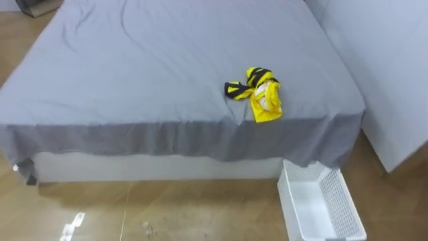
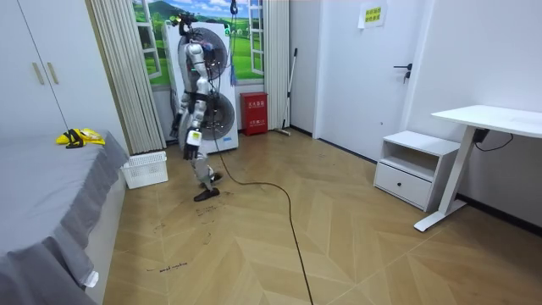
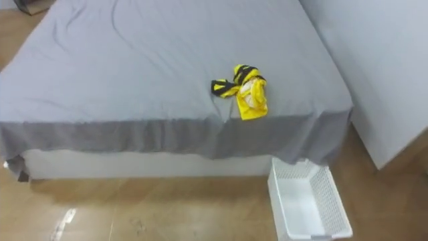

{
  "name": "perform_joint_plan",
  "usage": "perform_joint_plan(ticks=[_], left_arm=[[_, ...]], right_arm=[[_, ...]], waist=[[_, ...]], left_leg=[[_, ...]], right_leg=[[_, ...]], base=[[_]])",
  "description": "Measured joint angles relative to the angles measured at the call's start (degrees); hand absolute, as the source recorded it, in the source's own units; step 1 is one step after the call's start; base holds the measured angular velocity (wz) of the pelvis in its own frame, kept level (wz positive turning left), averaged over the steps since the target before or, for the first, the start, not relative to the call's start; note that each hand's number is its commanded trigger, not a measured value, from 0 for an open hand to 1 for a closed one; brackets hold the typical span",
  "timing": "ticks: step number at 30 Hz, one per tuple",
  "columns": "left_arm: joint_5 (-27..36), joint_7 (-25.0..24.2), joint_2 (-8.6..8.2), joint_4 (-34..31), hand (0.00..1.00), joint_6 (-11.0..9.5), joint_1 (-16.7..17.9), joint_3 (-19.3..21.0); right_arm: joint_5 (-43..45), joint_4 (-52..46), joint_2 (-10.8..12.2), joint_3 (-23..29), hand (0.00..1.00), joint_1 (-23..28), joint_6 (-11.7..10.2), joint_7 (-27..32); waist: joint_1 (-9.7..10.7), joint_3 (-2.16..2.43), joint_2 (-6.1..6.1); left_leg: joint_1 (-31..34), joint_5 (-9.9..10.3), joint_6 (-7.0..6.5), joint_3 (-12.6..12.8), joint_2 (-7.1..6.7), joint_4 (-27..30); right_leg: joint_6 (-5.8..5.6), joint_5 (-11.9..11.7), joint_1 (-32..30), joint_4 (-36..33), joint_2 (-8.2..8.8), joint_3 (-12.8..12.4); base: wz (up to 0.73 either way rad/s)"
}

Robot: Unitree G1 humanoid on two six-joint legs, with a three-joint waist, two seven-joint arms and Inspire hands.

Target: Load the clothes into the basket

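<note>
Inspecting the bed, we find yellow-and-black clothes near its edge (white basket on the floor beside). We cannot tell the state of the hands.

Lighting is even and diffuse across both eye views: the bed sheet reads bright, shading soft in its folds and darker under the overhanging edge, and the clothes throw a thin shadow. One small patch of glare lies on the floor at lower left. The room view is bright, with mild sheen on the floor.
</note>
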State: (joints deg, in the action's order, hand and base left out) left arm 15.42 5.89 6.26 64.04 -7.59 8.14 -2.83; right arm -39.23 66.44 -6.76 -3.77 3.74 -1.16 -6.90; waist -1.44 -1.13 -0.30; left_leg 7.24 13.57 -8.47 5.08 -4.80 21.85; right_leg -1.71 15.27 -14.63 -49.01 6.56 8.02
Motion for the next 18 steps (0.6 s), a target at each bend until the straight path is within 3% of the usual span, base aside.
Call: perform_joint_plan(ticks=[2,3,5,6,7,8,9,10,11,12,13,14,15,16,17,18], left_arm=[[-0.42,-0.79,-0.16,-0.74,0.0,0.05,-0.37,-3.11],[-0.71,-1.13,-0.36,-0.82,0.0,0.11,-0.31,-3.53],[-0.66,-1.7,-0.84,-1.08,0.0,0.32,-0.08,-4.21],[-0.61,-1.74,-0.85,-1.18,0.0,0.37,0.1,-4.17],[-0.58,-1.81,-0.83,-1.3,0.0,0.38,0.56,-4.08],[-0.58,-1.88,-0.77,-1.2,0.0,0.45,1.05,-4.04],[-0.59,-1.96,-0.7,-1.18,0.0,0.58,1.18,-3.98],[-0.63,-2.22,-0.64,-1.22,0.0,0.59,1.52,-3.34],[-0.93,-2.39,-0.54,-1.18,0.0,0.56,2.24,-2.39],[-1.49,-2.44,-0.46,-1.2,0.0,0.56,2.61,-1.97],[-2.65,-2.49,-0.48,-1.22,0.0,0.56,3.19,-1.17],[-2.63,-2.46,-0.58,-1.39,0.0,0.52,3.76,-0.77],[-2.57,-2.44,-0.55,-1.72,0.0,0.48,3.76,-0.67],[-2.26,-2.39,-0.35,-2.55,0.0,0.16,3.46,-0.76],[-1.97,-2.36,-0.36,-3.3,0.0,0.02,2.78,-1.06],[-1.98,-2.35,-0.37,-4.01,0.0,0.01,2.49,-1.47]], right_arm=[[0.0,-2.95,-0.13,0.62,0.0,-0.5,-0.38,0.68],[0.0,-3.34,-0.19,0.65,0.0,-0.51,-0.67,0.77],[-1.78,-4.34,-0.19,0.68,0.0,-1.4,-1.82,0.95],[-1.94,-4.65,-0.18,0.68,0.0,-1.53,-2.13,1.0],[-1.72,-6.05,-0.24,0.7,0.0,-1.54,-2.83,1.3],[-1.58,-7.6,-0.28,0.69,0.0,-1.75,-3.61,1.33],[-1.58,-8.58,-0.22,0.69,0.0,-1.71,-3.98,1.26],[-1.49,-9.73,-0.17,0.67,0.0,-1.78,-4.6,0.72],[-1.03,-10.71,-0.09,0.53,0.0,-1.83,-4.64,0.38],[-0.72,-11.17,-0.08,0.49,0.0,-1.72,-4.8,0.29],[-0.33,-11.66,-0.24,0.49,0.0,-1.64,-5.29,0.18],[-0.48,-12.45,-0.46,0.53,0.0,-1.78,-5.5,0.22],[-0.53,-12.73,-0.3,0.39,0.0,-2.0,-5.85,0.25],[-0.54,-12.84,-0.21,0.18,0.0,-2.81,-6.74,0.49],[-0.93,-13.47,-0.29,0.01,0.0,-3.21,-7.0,0.67],[-1.01,-14.27,-0.38,0.1,0.0,-3.26,-6.9,0.78]], waist=[[0.13,-0.24,1.03],[0.17,-0.13,1.28],[0.13,-0.17,2.25],[0.0,-0.05,2.54],[-0.21,0.47,3.07],[-0.42,1.03,3.55],[-0.39,1.38,4.52],[-0.42,1.34,5.21],[-0.31,1.31,5.2],[-0.13,1.26,4.89],[-0.04,1.37,4.32],[0.44,1.13,3.95],[0.85,0.96,3.73],[1.24,0.41,3.1],[1.33,0.16,2.52],[1.27,0.02,2.26]], left_leg=[[-3.65,1.74,-0.02,-1.9,0.09,-1.38],[-4.85,2.36,-0.06,-2.27,0.09,-1.84],[-9.68,5.26,0.21,-3.44,0.06,-3.24],[-10.95,5.96,0.31,-3.79,0.09,-3.72],[-13.1,7.33,0.59,-4.03,0.57,-4.74],[-14.69,8.51,1.38,-4.02,1.66,-5.22],[-15.12,8.93,2.17,-3.95,2.37,-4.88],[-15.54,9.13,3.8,-2.78,3.85,-2.21],[-15.48,7.86,6.34,-1.19,5.05,1.66],[-15.32,6.88,7.97,-0.21,5.48,3.9],[-14.36,4.31,11.37,1.66,6.39,9.26],[-12.68,1.19,12.06,3.02,7.76,15.34],[-11.63,0.77,11.74,3.7,8.57,17.64],[-9.32,1.66,10.94,4.89,9.82,20.16],[-6.16,3.3,10.17,5.28,10.79,20.54],[-4.22,4.18,10.25,5.3,11.23,19.93]], right_leg=[[1.1,-1.05,-3.92,16.73,-4.22,2.12],[1.4,-2.19,-4.26,21.32,-4.89,2.63],[2.84,-8.98,-4.51,33.91,-5.7,5.53],[3.42,-10.85,-4.39,35.29,-5.7,6.1],[5.77,-15.02,-4.15,35.44,-6.11,6.51],[7.97,-17.53,-3.37,35.1,-7.46,6.59],[8.13,-17.6,-3.01,34.65,-8.08,6.79],[9.31,-16.5,-1.94,33.34,-9.09,7.49],[9.23,-14.55,-0.27,31.87,-9.56,8.28],[9.32,-13.28,0.79,31.58,-9.55,8.89],[9.32,-11.25,3.25,32.03,-9.7,9.36],[9.18,-10.18,6.3,33.76,-10.09,8.78],[9.04,-9.81,7.69,34.68,-10.25,8.6],[8.78,-9.24,9.91,35.97,-10.28,7.58],[8.43,-9.03,11.19,37.02,-10.17,5.63],[8.27,-8.93,11.74,37.44,-10.12,5.05]], base=[[0.33],[0.28],[0.19],[0.14],[0.0],[-0.05],[-0.09],[-0.07],[-0.09],[-0.11],[0.0],[0.0],[0.13],[0.12],[0.08],[-0.22]])
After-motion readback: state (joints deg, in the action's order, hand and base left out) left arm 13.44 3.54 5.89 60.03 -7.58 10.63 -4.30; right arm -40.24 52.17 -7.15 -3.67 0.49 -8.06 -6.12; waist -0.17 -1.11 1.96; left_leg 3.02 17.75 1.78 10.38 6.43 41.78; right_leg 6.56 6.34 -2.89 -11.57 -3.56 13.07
